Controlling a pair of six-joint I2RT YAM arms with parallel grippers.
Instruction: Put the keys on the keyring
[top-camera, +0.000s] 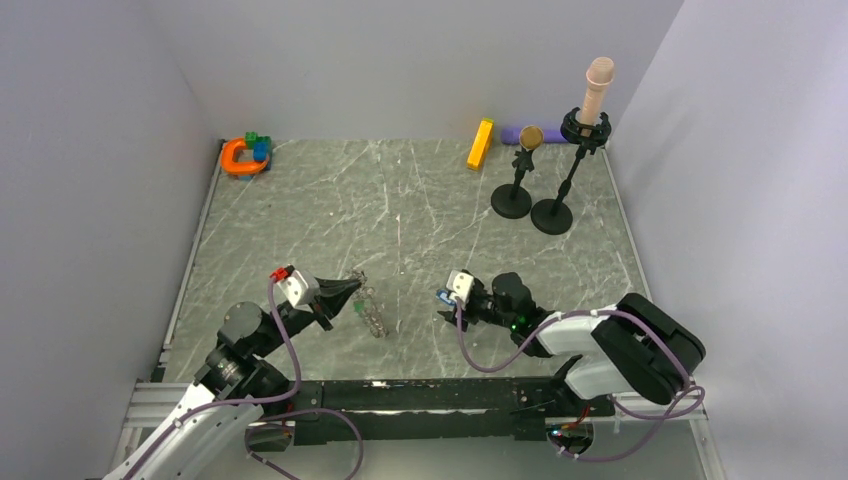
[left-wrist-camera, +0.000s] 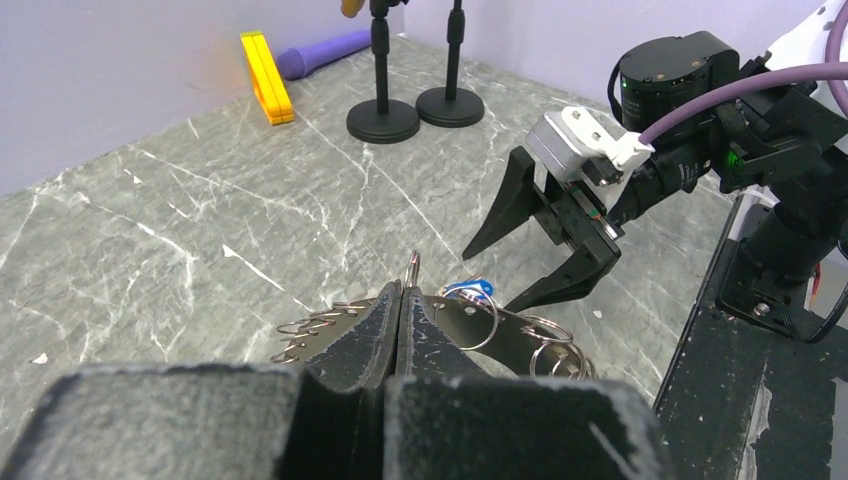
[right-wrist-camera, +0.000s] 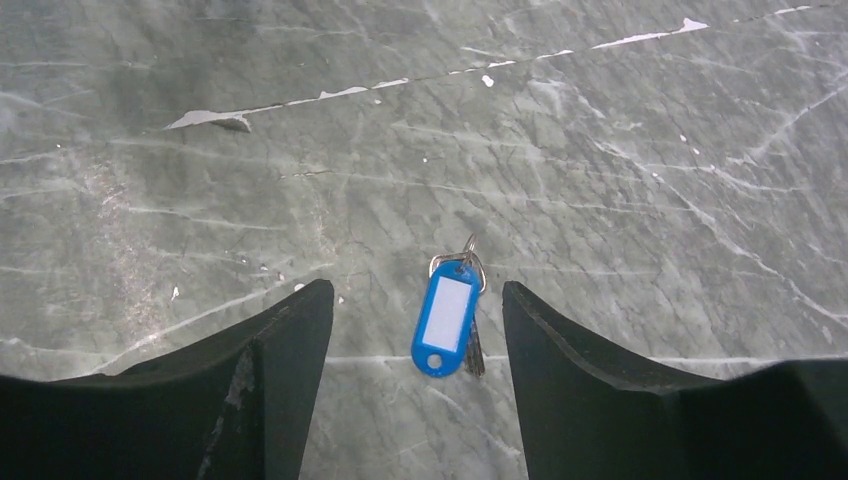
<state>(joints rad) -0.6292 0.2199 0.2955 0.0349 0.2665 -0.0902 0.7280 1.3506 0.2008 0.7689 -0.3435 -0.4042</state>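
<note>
My left gripper is shut on the keyring, holding it tilted well above the table. In the left wrist view the keyring is a flat metal band with holes and several small split rings hooked on it, its rim pinched between my left gripper fingertips. One of the keys, with a blue plastic tag and a small ring, lies flat on the table. My right gripper hovers over it, open, a finger on each side and not touching it. From the top, my right gripper sits right of the keyring.
An orange horseshoe toy with green and blue blocks sits at the back left corner. A yellow bar and a purple object lie at the back wall, beside two black stands. Walls enclose the table on three sides.
</note>
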